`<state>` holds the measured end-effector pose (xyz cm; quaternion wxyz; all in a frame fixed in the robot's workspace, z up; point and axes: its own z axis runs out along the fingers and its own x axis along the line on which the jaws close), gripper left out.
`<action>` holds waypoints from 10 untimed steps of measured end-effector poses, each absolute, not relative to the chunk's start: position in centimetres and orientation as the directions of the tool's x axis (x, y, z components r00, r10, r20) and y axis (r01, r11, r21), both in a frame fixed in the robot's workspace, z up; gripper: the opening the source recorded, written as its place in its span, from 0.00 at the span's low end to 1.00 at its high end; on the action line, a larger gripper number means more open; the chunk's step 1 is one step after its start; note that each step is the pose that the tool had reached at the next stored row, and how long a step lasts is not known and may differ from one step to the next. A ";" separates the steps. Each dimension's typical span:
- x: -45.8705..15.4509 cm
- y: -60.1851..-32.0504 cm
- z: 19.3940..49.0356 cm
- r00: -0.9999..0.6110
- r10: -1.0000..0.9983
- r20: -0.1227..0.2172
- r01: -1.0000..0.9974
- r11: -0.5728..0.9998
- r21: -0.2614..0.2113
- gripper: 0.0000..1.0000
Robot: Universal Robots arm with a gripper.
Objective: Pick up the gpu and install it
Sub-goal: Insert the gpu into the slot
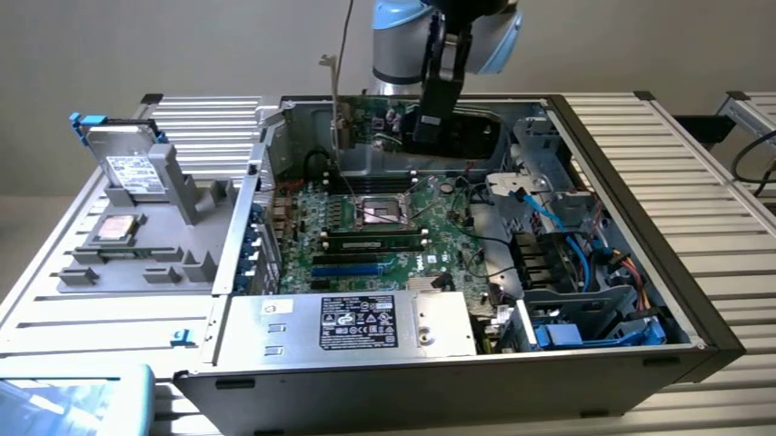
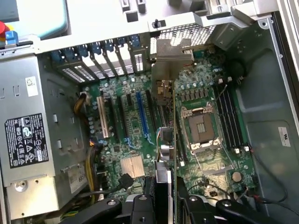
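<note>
The gpu hangs upright over the back of the open computer case, its silvery end bracket toward the exterior view's left. My gripper is shut on the card from above. In the wrist view the gpu appears edge-on between my gripper's fingers, its bracket near the case's rear slot openings. It hovers above the green motherboard, well away from the blue expansion slot, and touches nothing.
A silver power supply fills the case's front. A CPU socket and a black memory stick sit on the motherboard. Blue cables crowd the right side. A grey tray at left holds a hard drive.
</note>
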<state>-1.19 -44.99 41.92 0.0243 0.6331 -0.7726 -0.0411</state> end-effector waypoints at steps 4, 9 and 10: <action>-1.2 -45.0 41.9 -0.125 -0.992 -0.013 -0.988 0.123 0.093 0.28; -1.2 -45.0 41.9 -0.069 -0.998 -0.001 -0.993 0.069 0.092 0.28; -1.2 -45.0 41.9 -0.069 -0.998 -0.001 -0.993 0.069 0.092 0.28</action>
